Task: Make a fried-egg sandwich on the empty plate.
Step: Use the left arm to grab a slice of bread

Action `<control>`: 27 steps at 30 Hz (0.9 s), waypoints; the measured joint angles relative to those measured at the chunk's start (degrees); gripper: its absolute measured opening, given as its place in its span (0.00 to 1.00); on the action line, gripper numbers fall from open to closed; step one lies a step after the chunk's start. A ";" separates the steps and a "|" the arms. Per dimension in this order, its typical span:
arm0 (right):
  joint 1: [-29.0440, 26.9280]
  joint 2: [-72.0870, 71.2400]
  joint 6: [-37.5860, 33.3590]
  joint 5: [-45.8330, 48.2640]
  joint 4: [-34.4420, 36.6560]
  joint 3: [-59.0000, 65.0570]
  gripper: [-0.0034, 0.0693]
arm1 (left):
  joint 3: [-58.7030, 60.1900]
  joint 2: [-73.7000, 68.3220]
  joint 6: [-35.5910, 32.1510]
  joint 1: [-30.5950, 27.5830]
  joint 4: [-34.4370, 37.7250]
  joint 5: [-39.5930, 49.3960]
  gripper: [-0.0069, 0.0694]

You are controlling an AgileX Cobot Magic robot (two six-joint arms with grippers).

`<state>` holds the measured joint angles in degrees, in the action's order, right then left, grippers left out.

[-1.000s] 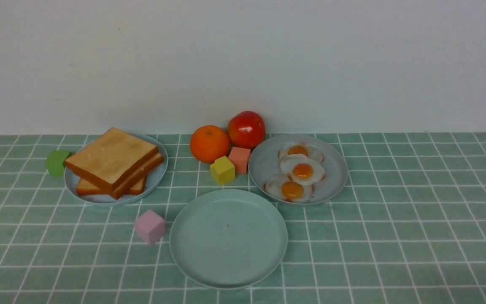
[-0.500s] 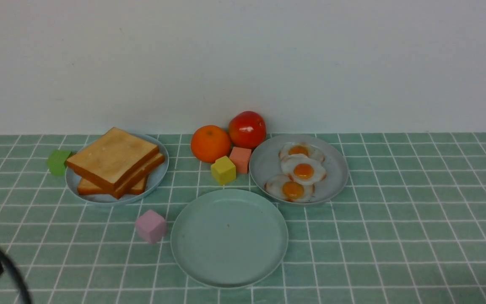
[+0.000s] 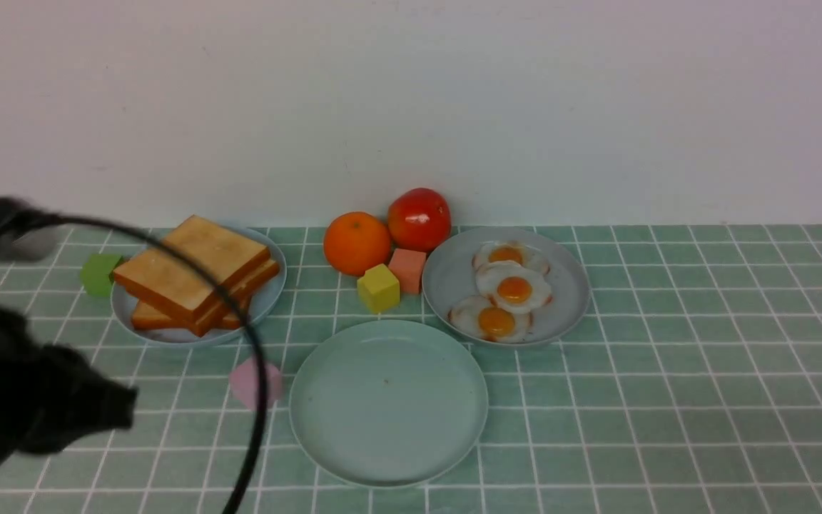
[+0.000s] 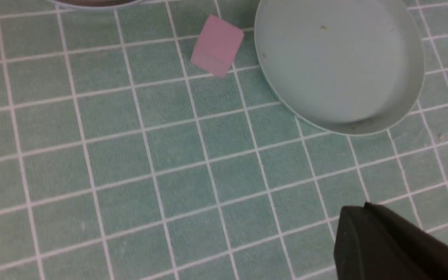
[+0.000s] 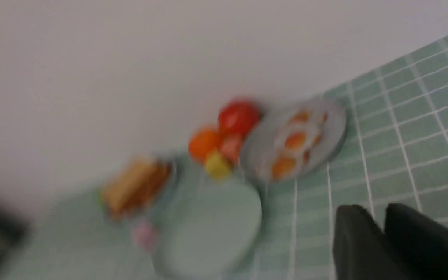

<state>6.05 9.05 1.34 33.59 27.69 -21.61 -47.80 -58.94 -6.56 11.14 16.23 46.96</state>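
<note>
The empty plate, round and pale mint, lies at the front centre and also shows in the wrist views. Toast slices are stacked on a light-blue plate at the back left. Three fried eggs lie on a grey plate at the back right. No fried-egg sandwich is in view. My left arm hovers blurred at the front left. The left gripper is shut and empty over bare cloth. My right gripper shows a narrow gap with nothing in it.
A pink cube sits just left of the empty plate. An orange, a tomato, a yellow cube and a salmon cube stand behind it. A green cube lies left of the toast plate. A black cable arcs over the pink cube.
My left arm has come into the front view from the lower left corner, rising and moving right, and its cable now crosses the toast and the pink cube.
</note>
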 joint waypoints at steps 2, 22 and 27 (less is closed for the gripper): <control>1.37 7.54 -5.96 11.80 -3.07 -10.67 0.08 | -3.95 -6.34 -0.46 0.19 -1.10 0.69 0.07; 11.12 26.38 -13.05 30.87 -7.72 -35.59 0.05 | -43.18 -53.88 3.45 0.35 -26.61 -3.91 0.33; 11.12 26.38 -13.05 31.14 -7.33 -35.59 0.06 | -45.08 -57.85 3.56 0.35 -27.71 -4.63 0.61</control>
<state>17.16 35.43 -11.71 64.73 20.36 -57.20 -92.88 -116.79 -2.99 11.49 -11.48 42.34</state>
